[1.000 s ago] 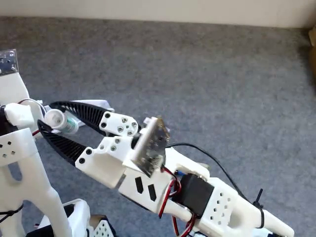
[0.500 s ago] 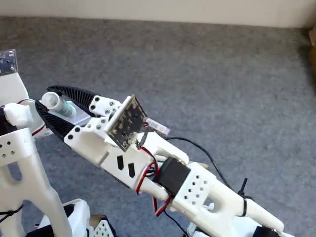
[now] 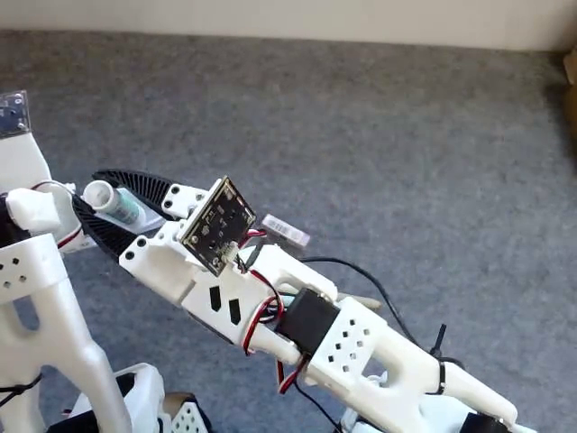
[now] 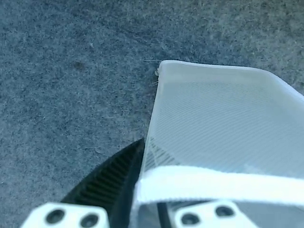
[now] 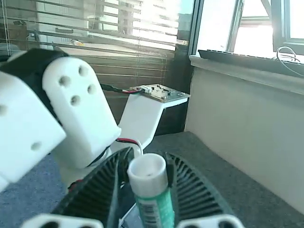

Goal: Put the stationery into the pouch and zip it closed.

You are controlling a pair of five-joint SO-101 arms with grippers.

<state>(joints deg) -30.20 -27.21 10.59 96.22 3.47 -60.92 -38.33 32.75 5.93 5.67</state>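
At the left of the high view, our right gripper (image 3: pixel 88 195) pinches a glue stick (image 3: pixel 122 207). Our left gripper (image 4: pixel 146 164) fingers clamp the mesh pouch (image 4: pixel 223 128) edge.

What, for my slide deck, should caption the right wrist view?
Right gripper shut on a white-capped green glue stick.

High view: lit softly and evenly over the grey carpeted floor (image 3: pixel 424 144); faint, diffuse shadow only, close under the right arm (image 3: pixel 379 352)
Left wrist view: dimmer overall; brightest on the mesh pouch (image 4: pixel 223 118), pale to near glare along its white band; deep shade beneath it
Right wrist view: strongly backlit from windows (image 5: pixel 251 23), blown out to white; glare through blinds (image 5: pixel 95 28); moderate light on glue stick (image 5: pixel 149 190) cap; wall (image 5: pixel 247 128) below sill mid-toned
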